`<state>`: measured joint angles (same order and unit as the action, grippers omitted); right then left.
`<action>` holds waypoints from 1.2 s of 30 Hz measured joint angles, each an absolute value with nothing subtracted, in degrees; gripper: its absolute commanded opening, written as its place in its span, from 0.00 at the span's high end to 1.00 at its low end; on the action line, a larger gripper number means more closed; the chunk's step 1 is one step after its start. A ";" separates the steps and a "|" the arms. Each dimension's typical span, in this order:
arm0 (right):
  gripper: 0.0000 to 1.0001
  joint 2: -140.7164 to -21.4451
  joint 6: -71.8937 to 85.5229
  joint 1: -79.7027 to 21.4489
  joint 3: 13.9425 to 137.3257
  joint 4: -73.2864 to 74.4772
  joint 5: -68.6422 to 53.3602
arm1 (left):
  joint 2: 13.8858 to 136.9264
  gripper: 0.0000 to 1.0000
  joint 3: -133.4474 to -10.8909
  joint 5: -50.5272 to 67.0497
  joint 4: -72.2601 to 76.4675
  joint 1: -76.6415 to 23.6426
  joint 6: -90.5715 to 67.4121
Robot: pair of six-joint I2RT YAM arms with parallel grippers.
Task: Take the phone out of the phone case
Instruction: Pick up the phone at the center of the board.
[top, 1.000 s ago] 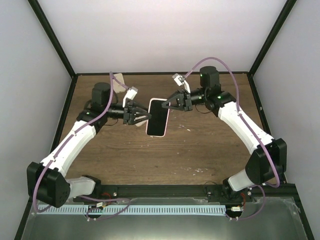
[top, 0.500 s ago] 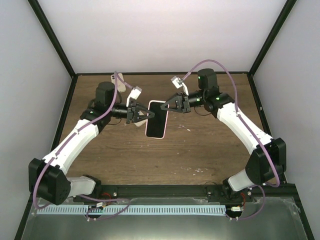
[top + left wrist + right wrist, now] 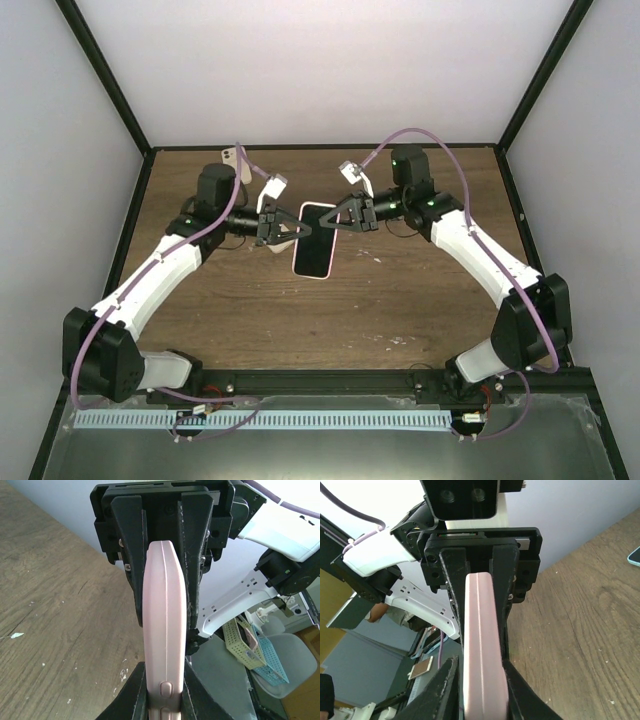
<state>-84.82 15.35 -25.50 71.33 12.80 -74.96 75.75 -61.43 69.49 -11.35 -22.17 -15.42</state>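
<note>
Pink case [image 3: 311, 272] is pinched at its far end; your left gripper [image 3: 289, 230] clamps its left edge, your right gripper [image 3: 329, 222] its right, bracing it for prying the phone [image 3: 316, 238] out.

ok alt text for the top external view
The left claw and right claw grip a pink-cased phone from opposite sides, its dark screen facing up. Both white arms reach in over a brown wooden table.

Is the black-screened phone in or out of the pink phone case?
In: the black-screened phone sits framed by the pink phone case rim.
</note>
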 measured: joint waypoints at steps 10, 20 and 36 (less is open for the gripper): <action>0.99 -85.78 16.34 -25.50 71.70 11.97 -75.09 | 75.92 0.58 -62.61 69.23 -13.41 -21.85 -14.31; 0.99 -87.37 19.90 -19.07 76.55 11.73 -79.09 | 71.66 0.48 -58.85 69.95 -17.06 -14.13 -9.91; 0.99 -86.78 33.54 -17.43 76.64 -0.99 -82.54 | 70.32 0.55 -56.45 69.28 -16.34 -19.55 -10.00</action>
